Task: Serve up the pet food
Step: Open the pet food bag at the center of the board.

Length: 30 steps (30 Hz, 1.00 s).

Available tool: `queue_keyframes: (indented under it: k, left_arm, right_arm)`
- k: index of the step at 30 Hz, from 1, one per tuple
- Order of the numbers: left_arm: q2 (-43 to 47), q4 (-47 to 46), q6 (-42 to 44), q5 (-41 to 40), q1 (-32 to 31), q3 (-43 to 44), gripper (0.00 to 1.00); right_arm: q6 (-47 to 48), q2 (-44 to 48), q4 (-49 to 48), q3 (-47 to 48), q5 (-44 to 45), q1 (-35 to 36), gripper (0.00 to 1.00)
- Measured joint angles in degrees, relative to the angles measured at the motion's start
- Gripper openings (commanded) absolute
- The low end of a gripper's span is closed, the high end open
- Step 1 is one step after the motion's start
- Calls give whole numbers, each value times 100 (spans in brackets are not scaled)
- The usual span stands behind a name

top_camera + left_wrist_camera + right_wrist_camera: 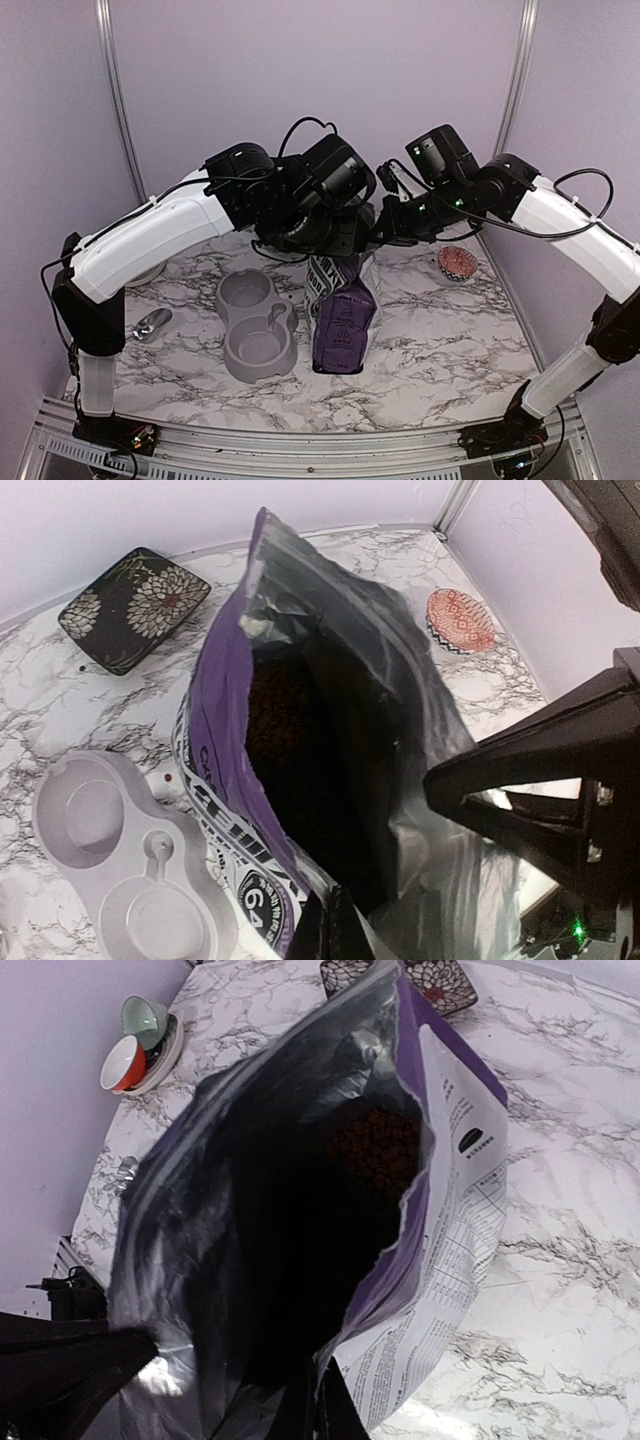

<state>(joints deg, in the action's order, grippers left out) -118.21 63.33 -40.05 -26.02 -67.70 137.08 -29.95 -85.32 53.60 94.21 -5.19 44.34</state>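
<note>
The white, grey-veined marble table (440, 340) carries a grey double bowl (257, 322) just left of an upright purple bag (345, 320), a metal scoop (152, 323) near its left edge, a small red-patterned dish (457, 262) at the right, and (farther back) a black floral dish (134, 608) and stacked bowls (140, 1042).

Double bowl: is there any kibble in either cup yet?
No, both cups of the double bowl show bare grey bottoms; the kibble sits inside the open bag.

Bag (455, 1190) stands open at centre, pet food (375, 1150) visible inside. On the marble bench (580, 1290): stacked bowls (140, 1040) at 10 o'clock, patterned dish (440, 985) at 12 o'clock.
</note>
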Motion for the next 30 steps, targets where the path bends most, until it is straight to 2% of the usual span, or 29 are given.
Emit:
queue_keyframes:
  k: [6,11,12,16,20,23,30]
  left_arm:
    - [227,120,-31,-256,-2,-326,0]
    - [313,105,-81,-299,-7,-457,0]
    - [313,105,-83,-299,-7,-455,3]
    - [308,170,22,-358,7,-389,35]
    - [391,179,308,-562,109,-297,50]
    - [549,168,490,-603,229,-315,55]
    - [796,120,966,-302,603,-271,61]
  right_arm:
    - [-33,-61,503,260,549,92,0]
    - [-52,-61,638,341,599,122,0]
    - [-52,-61,636,341,581,122,2]
    - [-24,-37,527,339,581,105,36]
    - [120,160,374,382,658,4,56]
    - [243,188,313,542,699,-35,61]
    - [479,111,232,831,684,-238,62]
